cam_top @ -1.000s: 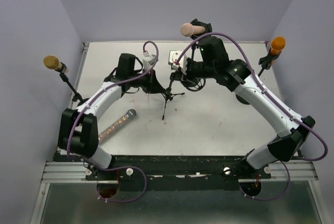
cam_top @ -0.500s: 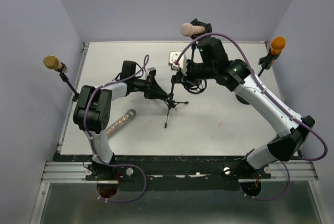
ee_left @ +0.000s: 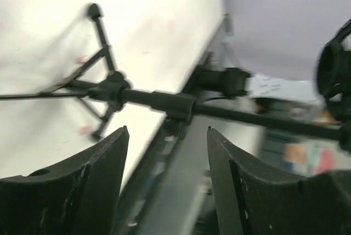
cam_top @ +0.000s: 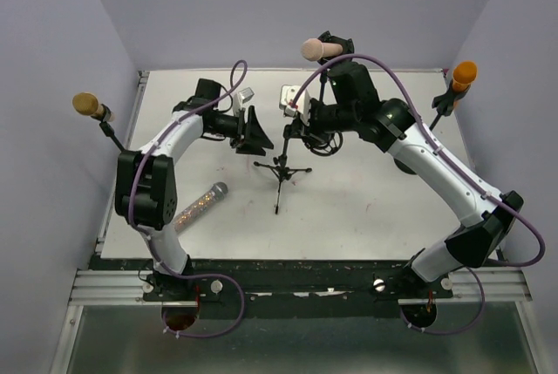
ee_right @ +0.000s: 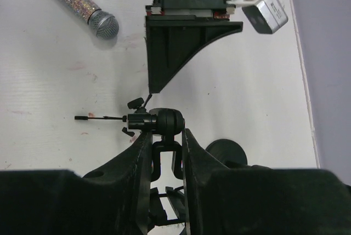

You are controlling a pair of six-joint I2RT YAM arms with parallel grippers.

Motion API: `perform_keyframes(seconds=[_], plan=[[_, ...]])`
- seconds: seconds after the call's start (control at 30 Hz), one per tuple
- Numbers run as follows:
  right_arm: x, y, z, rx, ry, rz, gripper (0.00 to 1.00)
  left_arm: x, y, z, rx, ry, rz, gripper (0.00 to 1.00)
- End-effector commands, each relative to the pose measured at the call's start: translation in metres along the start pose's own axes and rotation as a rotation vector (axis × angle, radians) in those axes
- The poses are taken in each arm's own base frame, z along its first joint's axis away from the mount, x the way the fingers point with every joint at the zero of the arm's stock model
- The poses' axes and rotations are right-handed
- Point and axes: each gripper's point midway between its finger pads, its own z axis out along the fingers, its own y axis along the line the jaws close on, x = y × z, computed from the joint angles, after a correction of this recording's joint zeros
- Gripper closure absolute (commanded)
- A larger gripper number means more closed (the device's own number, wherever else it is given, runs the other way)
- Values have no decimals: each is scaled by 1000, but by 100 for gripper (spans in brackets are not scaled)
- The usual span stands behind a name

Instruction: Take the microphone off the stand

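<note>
The left tool (cam_top: 258, 133) stands open just beside the stand (cam_top: 281, 169), apparently not touching it. The right tool (ee_right: 166, 136) is clamped around the stand's top. The glittery microphone (cam_top: 199, 206) lies flat on the bench (cam_top: 366, 208), well left of the stand.

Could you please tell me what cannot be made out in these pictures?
Left wrist view: motion blur smears the stand; the black round shape at the right edge is cut off.
Right wrist view: the right gripper covers much of the stand's pole.
Top view: the right arm hides its gripper's fingertips.
</note>
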Motion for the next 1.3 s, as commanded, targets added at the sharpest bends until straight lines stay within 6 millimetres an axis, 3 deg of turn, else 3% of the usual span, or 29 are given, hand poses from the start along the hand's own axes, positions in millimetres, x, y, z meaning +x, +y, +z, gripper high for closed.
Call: perform_keyframes(seconds=[0.0,0.23,0.43,0.6,0.77,1.03,1.1,1.27], plan=[[-11,-6,8,-1,-39,-21,69,13,37,-37,-373,-66,531,34],[-13,-8,11,3,-48,-22,69,7,11,-47,-448,-311,1193,31],[-13,-8,12,2,-47,-19,69,18,-10,-24,-473,-401,1596,30],[-12,-9,13,4,-44,-20,69,7,-12,-10,-538,-411,1617,35],[-12,-11,12,11,-41,-19,69,1,-12,-4,-548,-408,1612,50],[-11,-13,12,23,-35,-29,69,11,-4,11,-473,-330,1593,51],[-10,-14,12,26,-33,-28,69,11,-4,14,-458,-316,1588,58],[-10,-14,12,27,-28,-32,69,8,-6,17,-449,-301,1572,92]])
